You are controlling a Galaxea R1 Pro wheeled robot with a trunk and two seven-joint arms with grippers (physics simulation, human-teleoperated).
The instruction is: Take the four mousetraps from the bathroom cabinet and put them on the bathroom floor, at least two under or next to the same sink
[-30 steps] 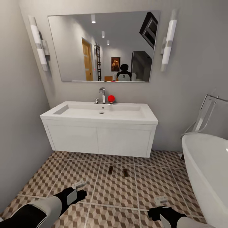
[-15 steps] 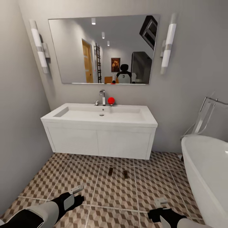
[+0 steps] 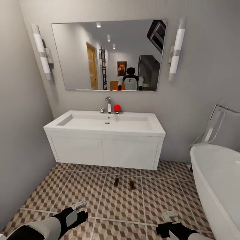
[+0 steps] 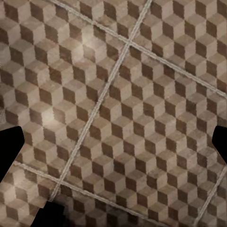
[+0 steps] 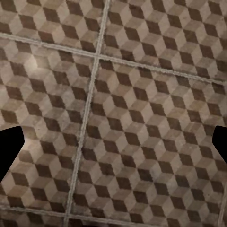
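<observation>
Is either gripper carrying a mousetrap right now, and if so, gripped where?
No. The left gripper and right gripper are both open and empty; two mousetraps lie on the floor.

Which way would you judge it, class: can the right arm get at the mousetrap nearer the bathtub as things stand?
Probably yes. That mousetrap lies on open floor ahead of the right gripper, nothing between them, though the arm must stretch forward or the base advance.

My head camera faces the bathroom sink (image 3: 106, 133) and wall from standing height. Both my wrist cameras look straight down, close, at the cube-patterned bathroom floor (image 4: 118, 113), which all three views share.
</observation>
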